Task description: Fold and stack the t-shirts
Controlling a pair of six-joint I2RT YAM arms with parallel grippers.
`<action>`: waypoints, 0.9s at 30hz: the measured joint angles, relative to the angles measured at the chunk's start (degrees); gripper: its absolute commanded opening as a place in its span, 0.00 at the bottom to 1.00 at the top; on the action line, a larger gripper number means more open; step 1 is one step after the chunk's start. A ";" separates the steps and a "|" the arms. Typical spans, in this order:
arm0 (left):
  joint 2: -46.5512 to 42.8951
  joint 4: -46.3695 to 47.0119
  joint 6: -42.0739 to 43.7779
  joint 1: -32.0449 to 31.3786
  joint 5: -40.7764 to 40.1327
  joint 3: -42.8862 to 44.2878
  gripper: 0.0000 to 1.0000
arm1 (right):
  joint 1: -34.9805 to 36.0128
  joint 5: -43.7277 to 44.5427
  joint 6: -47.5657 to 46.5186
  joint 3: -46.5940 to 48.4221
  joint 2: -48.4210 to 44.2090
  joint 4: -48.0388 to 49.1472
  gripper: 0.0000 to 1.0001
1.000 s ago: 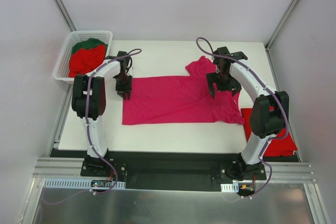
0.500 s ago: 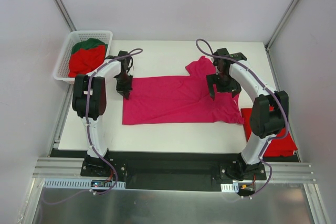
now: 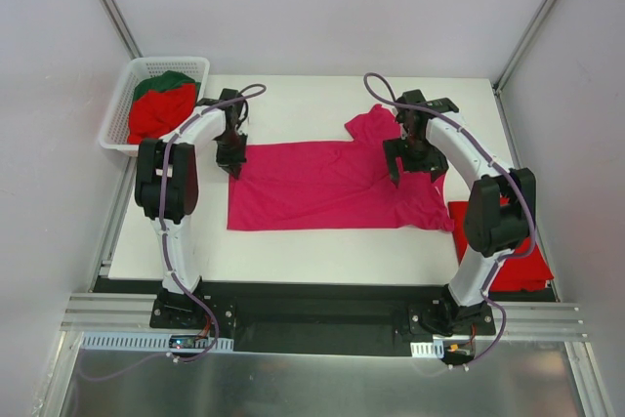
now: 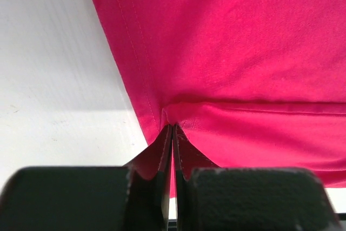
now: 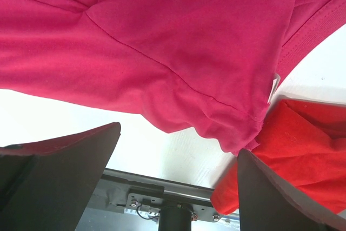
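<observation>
Left wrist | left tool clamped on magenta t-shirt edge | right tool apart, over it

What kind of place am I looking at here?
Likely a robotics lab cell: two arms bolted to an aluminium rail, plain white panels walling a white table, one magenta-pink t-shirt laid out.

Magenta t-shirt spread flat, red t-shirt folded beside its right sleeve

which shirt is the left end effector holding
The magenta-pink t-shirt mid-table, its edge in the left end effector; the red shirt at right and those in the basket lie free.
</observation>
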 measured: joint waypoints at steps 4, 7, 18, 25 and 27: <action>0.00 -0.74 0.00 0.00 -0.55 0.00 0.00 | 0.00 0.00 -0.17 0.00 0.26 0.00 0.96; -0.07 -1.11 0.00 0.00 -2.01 -0.02 0.00 | 0.00 -0.02 -0.37 0.00 0.52 0.00 0.96; -2.40 -2.05 0.00 0.09 -7.15 -0.02 0.00 | 0.00 -0.55 -0.76 -0.07 1.09 0.00 0.96; -3.82 -2.40 -0.02 0.09 -9.49 -0.02 0.00 | 0.00 -1.11 -0.79 -0.48 1.86 0.02 0.96; -4.11 -2.40 -0.02 0.09 -10.19 -0.02 0.00 | 0.00 -1.31 -0.79 -0.83 2.05 0.02 0.96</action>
